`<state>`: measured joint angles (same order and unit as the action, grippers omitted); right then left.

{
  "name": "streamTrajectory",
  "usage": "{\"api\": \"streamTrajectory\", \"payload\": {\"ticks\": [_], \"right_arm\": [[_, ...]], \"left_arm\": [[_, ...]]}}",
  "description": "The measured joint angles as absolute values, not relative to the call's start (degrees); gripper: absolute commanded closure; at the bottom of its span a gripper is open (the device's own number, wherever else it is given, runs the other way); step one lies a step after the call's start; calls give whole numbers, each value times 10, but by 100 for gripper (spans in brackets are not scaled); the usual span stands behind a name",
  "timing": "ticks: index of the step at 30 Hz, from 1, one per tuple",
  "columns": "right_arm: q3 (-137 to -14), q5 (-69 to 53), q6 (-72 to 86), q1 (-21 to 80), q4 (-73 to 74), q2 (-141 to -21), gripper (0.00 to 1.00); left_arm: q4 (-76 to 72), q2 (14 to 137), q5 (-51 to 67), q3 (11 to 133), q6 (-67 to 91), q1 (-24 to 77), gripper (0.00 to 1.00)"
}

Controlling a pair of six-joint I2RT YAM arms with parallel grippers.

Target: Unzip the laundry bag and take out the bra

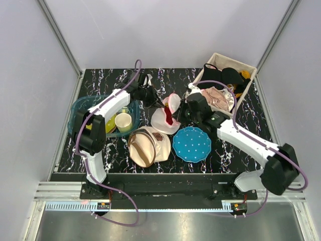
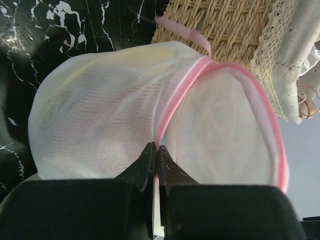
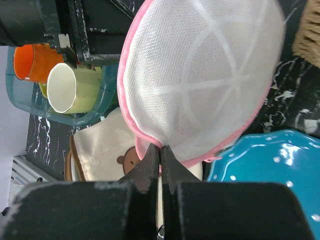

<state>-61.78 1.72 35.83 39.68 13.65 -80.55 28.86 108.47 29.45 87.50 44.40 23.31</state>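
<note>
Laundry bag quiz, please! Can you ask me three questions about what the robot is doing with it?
1. True or false: the left fingers and the right fingers both pinch the pink rim of the laundry bag.
2. Which thing lies close to the bag, by the right arm? A) blue dotted plate B) red bowl C) green bottle
3. What colour is the cup left of the pale yellow cup in the right wrist view?
Key: 1 true; 2 A; 3 orange.
</note>
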Motion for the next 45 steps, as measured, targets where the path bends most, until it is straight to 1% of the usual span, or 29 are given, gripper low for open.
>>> {"api": "streamTrajectory", "payload": {"ticks": [2,4,5,7,12,18,19,20,21,25,27,28,30,31,34,35,36,40,45], "right_arm": [[-606,27,359,395,147,-776,97],[-593,37,360,390,155,-741,97],[-586,43,361,387,160,-722,100],[-578,53,363,381,164,-702,100],[-558,74,368,375,166,-691,100],[-497,101,400,366,172,-666,100],[-487,105,407,364,172,-661,96],[-478,106,413,363,173,-657,89],[-469,109,421,363,175,-653,74],[-465,109,431,363,192,-650,46],[-478,107,428,362,206,-651,44],[-495,104,422,362,217,-651,41],[-527,104,418,362,224,-651,38],[-546,105,416,362,223,-651,38],[-591,111,409,362,216,-651,44],[-603,111,407,362,207,-651,51],[-613,109,404,362,199,-652,52],[-663,72,395,362,166,-702,50],[-718,-3,387,367,133,-843,51]], "left_arm": [[292,1085,292,878,439,230,100],[299,1085,291,884,433,226,100],[302,1085,289,889,430,223,100],[305,1085,288,897,424,220,100],[314,1083,287,929,407,215,100],[332,1066,288,945,389,216,100],[333,1061,288,943,388,218,100],[333,1054,288,937,387,221,100],[332,1047,287,930,385,223,100],[329,1023,287,893,378,240,100],[329,1021,287,880,375,247,100],[329,1021,287,874,373,250,100],[330,1021,286,866,370,251,100],[331,1021,284,866,369,251,100],[331,1020,279,865,364,251,100],[330,1019,277,865,364,250,100],[331,1018,276,865,362,249,100],[330,1014,270,863,359,249,100],[334,1009,262,856,356,249,100]]}}
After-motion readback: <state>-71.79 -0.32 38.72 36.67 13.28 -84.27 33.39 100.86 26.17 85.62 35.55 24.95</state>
